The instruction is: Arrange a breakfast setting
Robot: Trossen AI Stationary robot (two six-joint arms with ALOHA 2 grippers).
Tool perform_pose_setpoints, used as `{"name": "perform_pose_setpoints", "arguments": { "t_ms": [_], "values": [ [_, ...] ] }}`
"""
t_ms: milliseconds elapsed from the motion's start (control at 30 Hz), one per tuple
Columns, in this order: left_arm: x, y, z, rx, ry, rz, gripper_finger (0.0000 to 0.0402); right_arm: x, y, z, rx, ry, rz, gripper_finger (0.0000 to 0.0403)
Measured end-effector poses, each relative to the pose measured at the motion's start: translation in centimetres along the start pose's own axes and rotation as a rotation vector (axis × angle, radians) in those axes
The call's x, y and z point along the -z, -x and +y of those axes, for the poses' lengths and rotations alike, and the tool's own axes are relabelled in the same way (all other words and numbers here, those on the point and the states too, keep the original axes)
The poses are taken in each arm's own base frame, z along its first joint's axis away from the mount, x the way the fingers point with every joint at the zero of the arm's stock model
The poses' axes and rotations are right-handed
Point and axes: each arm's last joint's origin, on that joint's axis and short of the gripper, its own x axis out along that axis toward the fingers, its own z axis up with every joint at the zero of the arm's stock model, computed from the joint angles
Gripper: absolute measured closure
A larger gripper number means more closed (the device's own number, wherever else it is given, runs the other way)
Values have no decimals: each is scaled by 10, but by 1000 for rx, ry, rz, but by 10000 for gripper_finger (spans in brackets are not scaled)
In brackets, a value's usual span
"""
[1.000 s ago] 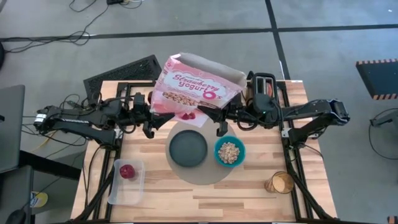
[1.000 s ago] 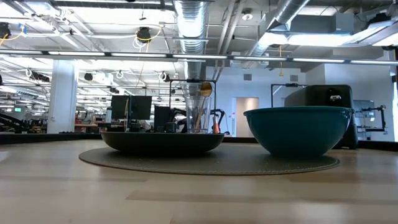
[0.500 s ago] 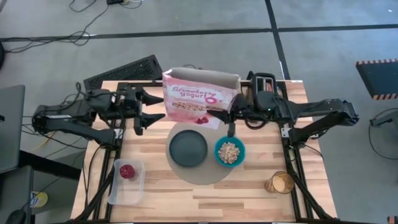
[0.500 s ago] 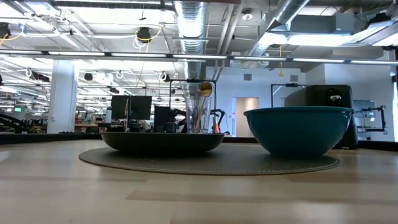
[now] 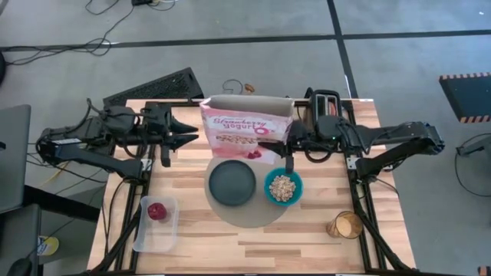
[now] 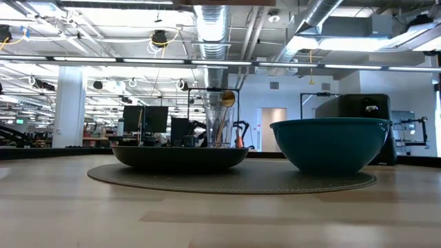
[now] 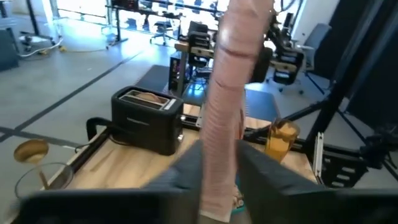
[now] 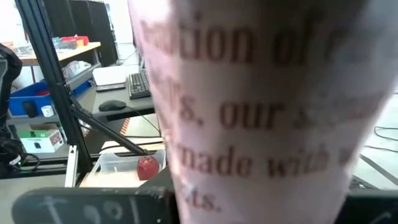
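The pink cereal box (image 5: 245,126) hangs over the table's far middle, open end up, with my right gripper (image 5: 289,146) shut on it. It fills the right wrist view (image 8: 261,106). My left gripper (image 5: 190,136) is nearly shut, just left of the box and apart from it. In the left wrist view the box's narrow side (image 7: 227,106) stands ahead of its fingers. The teal bowl (image 5: 283,187) with beige cereal and the dark grey plate (image 5: 232,184) sit on the round grey mat (image 5: 257,218). The red apple (image 5: 156,211) lies in the clear tub (image 5: 153,230). My right gripper holds the cereal box by its right-hand edge (image 5: 285,132), toward the lower end, coming level from the table's right. One dark finger (image 5: 289,159) shows against the box's front face. The box is nearly upright and lifted clear of the table.
The black toaster (image 5: 322,103) stands at the far right, behind my right arm. A glass with the gold spoon (image 5: 247,88) stands at the far edge behind the box. A glass of orange drink (image 5: 345,225) is at the near right.
My right gripper has turned the box from tipped toward the bowl back to nearly upright and lowered it a little. My left gripper has pulled back toward the table's left edge, away from the box.
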Motion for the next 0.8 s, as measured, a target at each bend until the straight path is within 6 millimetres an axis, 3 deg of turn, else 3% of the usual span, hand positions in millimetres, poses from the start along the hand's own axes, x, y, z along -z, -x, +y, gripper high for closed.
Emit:
{"name": "perform_pose_setpoints", "arguments": {
  "t_ms": [33, 100, 800],
  "values": [
    [0, 0, 0, 5, -7, 0, 371, 0, 0, 0, 0, -1, -3, 290],
    [0, -4, -1, 10, -11, -4, 388, -1, 0, 0, 0, -1, -5, 290],
    [6, -43, -6, 16, -2, 34, 401, 3, -5, 1, -21, -9, 8, 290]
  ]
}}
